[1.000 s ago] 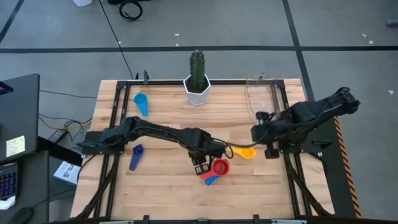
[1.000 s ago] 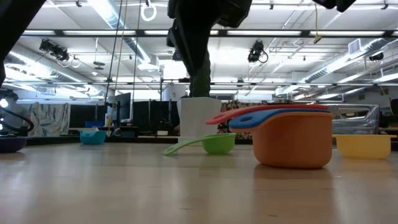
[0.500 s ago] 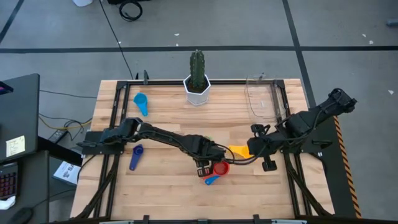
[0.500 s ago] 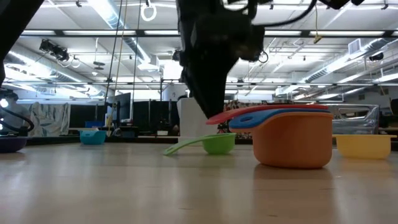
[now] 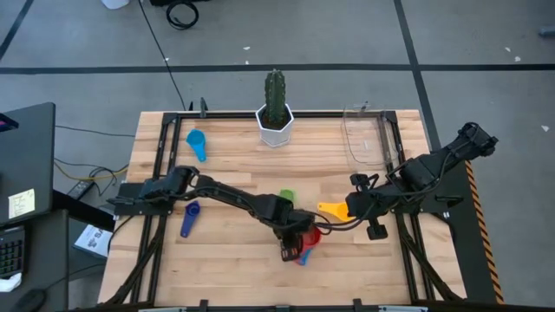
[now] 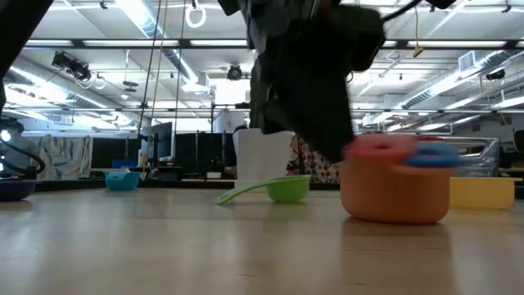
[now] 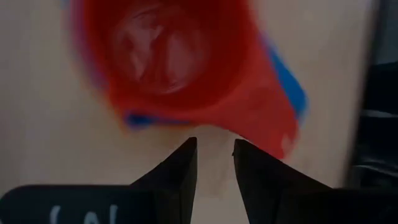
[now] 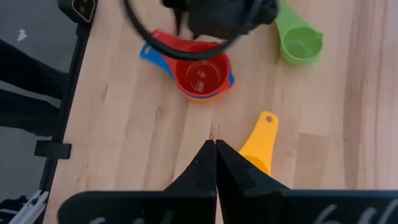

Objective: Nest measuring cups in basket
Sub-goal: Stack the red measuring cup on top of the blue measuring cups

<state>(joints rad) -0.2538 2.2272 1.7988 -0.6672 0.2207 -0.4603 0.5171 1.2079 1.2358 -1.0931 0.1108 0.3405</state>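
My left end effector point(image 5: 293, 245) hung just beside the nested stack near the front middle of the wooden worktop point(image 5: 234, 156): a small red plastic measuring cup point(image 8: 201, 75) seated in a blue plastic one point(image 8: 151, 56), with an orange cup point(image 6: 395, 192) outermost at the bottom. Its fingers point(image 7: 179, 173) stood a little apart, with nothing between them, their tips just off the red rim. The flat red and blue handles ran out to one side of the stack, so I judged any pinch had to come across that handle line.

My right end effector point(image 8: 215, 149) waited to the stack's right, fingers pressed together and empty, the yellow plastic cup point(image 8: 258, 144) lying just beside them with its handle pointing back towards the stack. The left arm was nearer the stack, the right nearer the clear plastic basket point(image 5: 364, 136) at the far right corner. The green cup point(image 8: 300, 41) lay just behind the stack; the light blue point(image 5: 197, 142) and purple point(image 5: 188, 217) cups lay well apart on the left.
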